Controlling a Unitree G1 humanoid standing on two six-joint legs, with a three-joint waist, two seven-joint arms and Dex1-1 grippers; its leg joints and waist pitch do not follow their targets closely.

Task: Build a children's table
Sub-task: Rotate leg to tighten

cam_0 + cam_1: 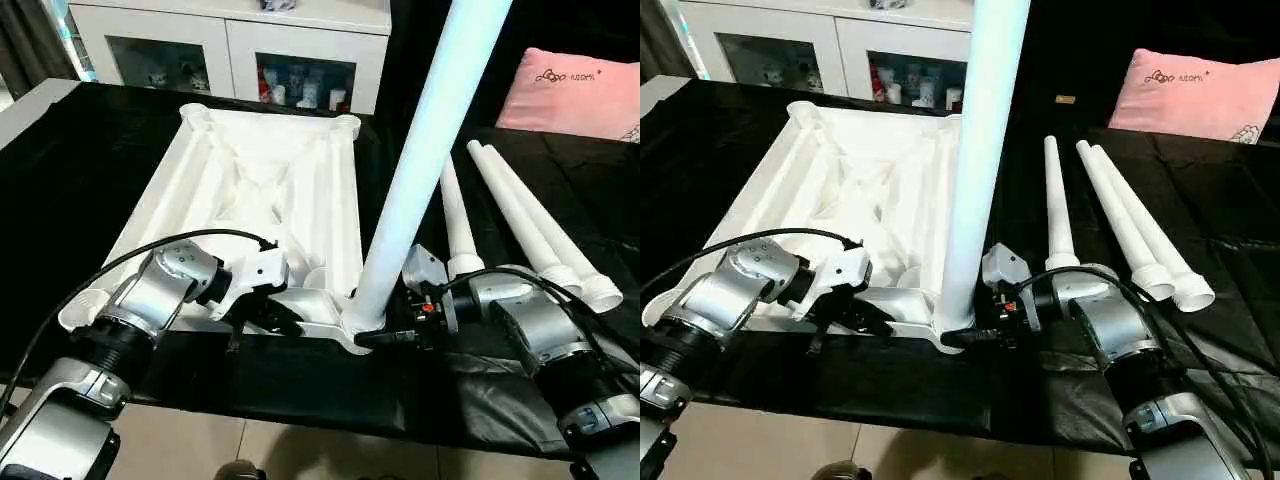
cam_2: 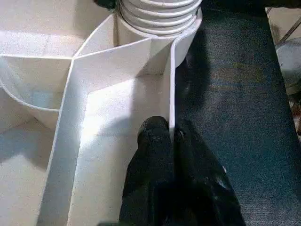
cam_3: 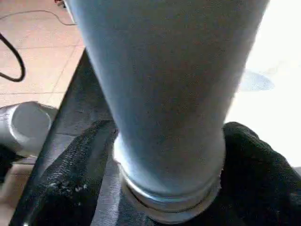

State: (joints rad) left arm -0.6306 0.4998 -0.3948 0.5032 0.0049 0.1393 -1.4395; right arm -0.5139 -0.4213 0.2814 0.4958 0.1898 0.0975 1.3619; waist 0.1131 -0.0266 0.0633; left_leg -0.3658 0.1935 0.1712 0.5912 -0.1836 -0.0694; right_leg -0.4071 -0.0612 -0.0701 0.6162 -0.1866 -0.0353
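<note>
- Head views: white plastic rectangular tabletop (image 1: 270, 190) lies ribbed side up on black cloth (image 1: 300, 385); one long white tapered leg (image 1: 420, 160) stands upright in its near corner socket; three spare legs (image 1: 520, 215) lie beside.
- Left wrist view: left gripper (image 2: 174, 141) is clamped on the tabletop's thin rim.
- Right wrist view: right gripper (image 3: 169, 155) has its fingers (image 3: 80, 160) either side of the leg's base; whether they squeeze it, I cannot tell.

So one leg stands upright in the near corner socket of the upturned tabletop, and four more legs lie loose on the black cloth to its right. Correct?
Not quite: three legs lie loose on the black cloth, not four, as the right eye view shows. The rest holds: one leg stands upright in the near corner socket of the upturned tabletop.
</note>
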